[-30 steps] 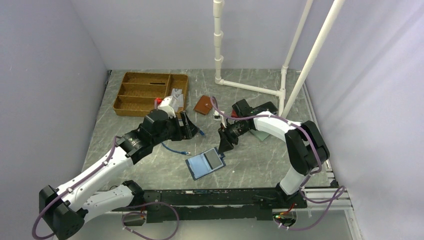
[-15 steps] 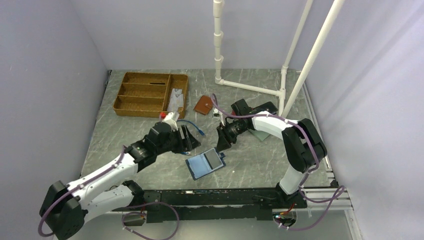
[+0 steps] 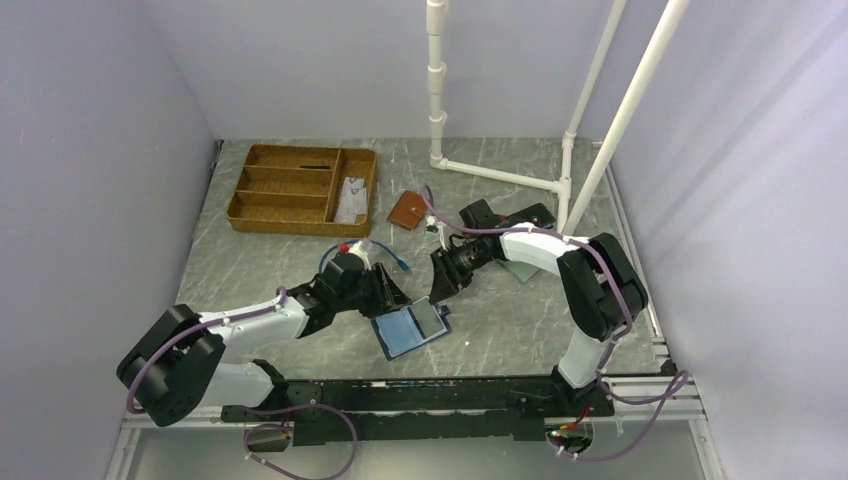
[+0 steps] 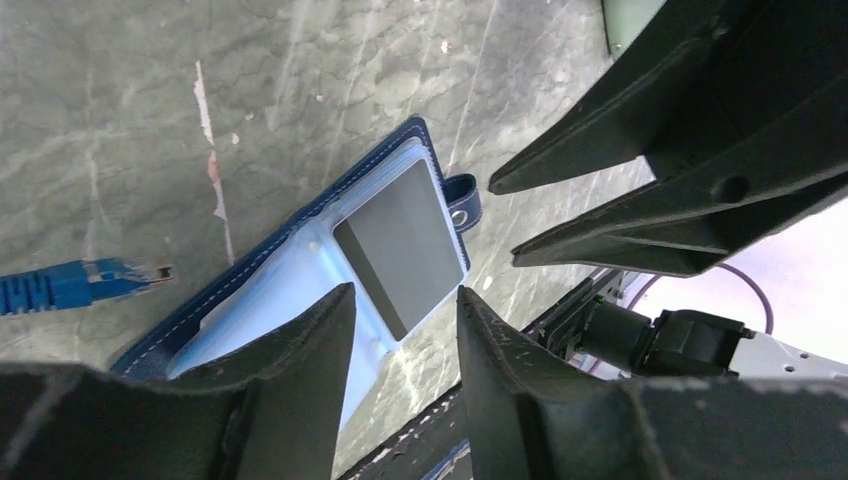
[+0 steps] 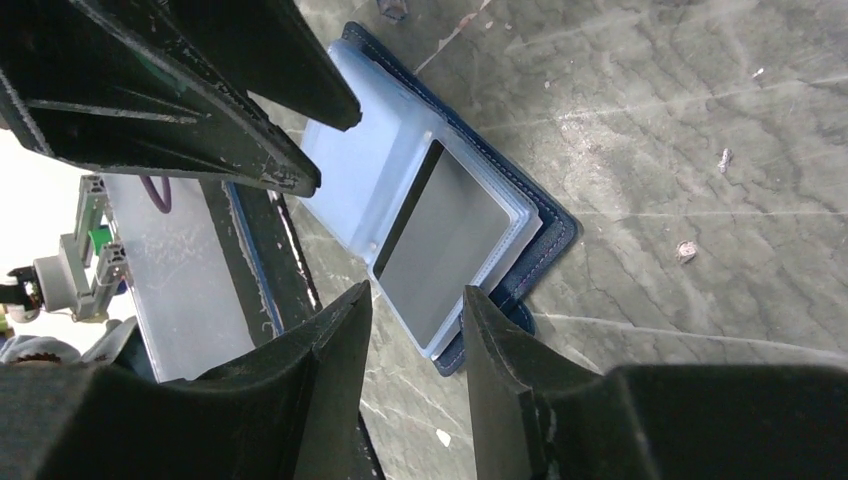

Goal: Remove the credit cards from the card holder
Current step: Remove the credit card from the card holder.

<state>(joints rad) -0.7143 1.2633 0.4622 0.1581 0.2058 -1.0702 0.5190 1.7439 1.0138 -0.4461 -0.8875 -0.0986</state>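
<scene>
The navy card holder [image 3: 400, 334] is lying open and flat on the table [image 3: 520, 330], close to the near edge and about midway along it, with its glossy pale-blue inside facing up. A dark grey card [image 3: 431, 317] is sitting in the half nearer the table's right edge, and the snap tab [image 4: 462, 201] is sticking out past that same half. Both arms are reaching in over it. The left end effector [image 3: 393, 293] is hanging just above the holder's far-left side. Its fingers are parted and gripping nothing, and in its own wrist view the card [image 4: 400, 245] is showing through the gap between them [image 4: 404, 298]. The right end effector [image 3: 439, 290] is hanging over the far-right side, directly above the card [image 5: 445, 250]. It too is released, with an open gap between its fingertips [image 5: 416, 294] and nothing in it. I cannot tell whether either one is touching the leather or only hovering. The two are coming close to each other, each one's black fingers showing in the other's camera. A blue cable [image 3: 396, 260] is trailing across the table just beyond the left end effector, with its plug [image 4: 120, 275] lying beside the holder's edge. Toward the far left corner a brown tray [image 3: 285, 185] is sitting with pale cards [image 3: 350, 198] lying in its right-hand compartment. A tan wallet [image 3: 405, 210] is lying just to the tray's right. A white pipe frame [image 3: 500, 176] is standing along the far right part of the table.
</scene>
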